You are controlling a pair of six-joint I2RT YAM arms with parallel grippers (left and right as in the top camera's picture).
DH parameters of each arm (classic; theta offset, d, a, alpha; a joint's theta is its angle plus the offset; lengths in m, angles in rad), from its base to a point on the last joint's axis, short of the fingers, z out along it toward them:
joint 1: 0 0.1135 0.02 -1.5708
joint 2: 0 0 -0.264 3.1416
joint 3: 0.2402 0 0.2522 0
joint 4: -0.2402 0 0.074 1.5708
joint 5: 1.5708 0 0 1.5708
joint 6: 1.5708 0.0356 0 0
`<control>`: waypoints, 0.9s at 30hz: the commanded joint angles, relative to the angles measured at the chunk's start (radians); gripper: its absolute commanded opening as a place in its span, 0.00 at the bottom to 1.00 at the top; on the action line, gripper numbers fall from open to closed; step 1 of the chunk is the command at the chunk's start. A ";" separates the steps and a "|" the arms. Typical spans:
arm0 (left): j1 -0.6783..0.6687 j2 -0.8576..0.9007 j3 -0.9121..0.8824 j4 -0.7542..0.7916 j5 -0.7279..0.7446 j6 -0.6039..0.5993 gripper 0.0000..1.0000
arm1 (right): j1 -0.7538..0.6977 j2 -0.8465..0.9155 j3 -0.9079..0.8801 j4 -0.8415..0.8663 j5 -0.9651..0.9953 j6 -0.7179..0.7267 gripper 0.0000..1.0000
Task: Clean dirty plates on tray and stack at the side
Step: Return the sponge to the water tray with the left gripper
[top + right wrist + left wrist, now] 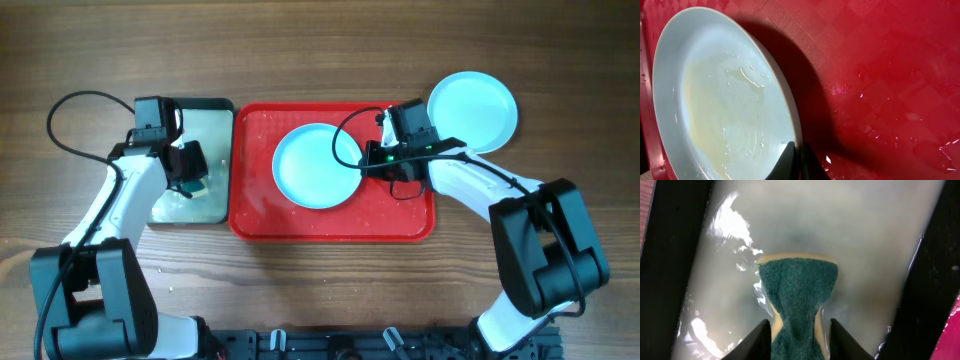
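- Step in hand, as judged: sponge release. Putting down the cleaning tool on one side, bracing a dish on the other.
- On the left: letting go of a green-and-yellow sponge (797,282) with the left pincer (797,326), narrow at the waist, green scouring face toward the cam.
- Leaving its front end in cloudy liquid inside the small black-rimmed tray (205,103), just beside the red tray (255,215) on its left.
- On the right: nipping the rim of a pale turquoise plate (715,100) w/ the right pincer (794,161), pressed together on the edge nearest the wrist cam.
- Sitting roughly mid red tray, rim side by the pincer apparently raised a bit, going by the dark shadow under it. Can't confirm tilt from overhead.
- Showing a wet yellowish film + streaks across the inside, so prob. not clean yet.
- Off to the far right on the counter (320,40): a second plate (472,108), clear of the red tray, near the right arm. Likely the start of the stack. No third one in view.
- Next, as judged: leave sponge in the small tray, lift the empty left pincer away while the right keeps bracing the rim.
- Calls for a firm rim pinch, since glossy + wet = slippery, and for keeping both arms from crowding over mid tray.
- Then: lift by the rim, move right, set down on the second plate.
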 commanded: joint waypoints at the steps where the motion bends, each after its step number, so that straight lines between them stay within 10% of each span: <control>1: 0.002 -0.005 -0.005 0.002 -0.008 0.011 0.46 | 0.005 0.017 -0.002 0.005 -0.025 0.003 0.04; 8: 0.002 -0.157 0.061 0.029 0.000 -0.045 0.73 | 0.005 0.017 -0.002 0.006 -0.004 -0.006 0.33; 12: 0.002 -0.238 0.061 0.108 0.002 -0.045 1.00 | 0.010 0.019 -0.002 0.007 0.035 -0.005 0.27; 27: 0.002 -0.239 0.061 0.083 0.002 -0.045 1.00 | 0.072 0.028 0.060 -0.005 0.174 -0.008 0.04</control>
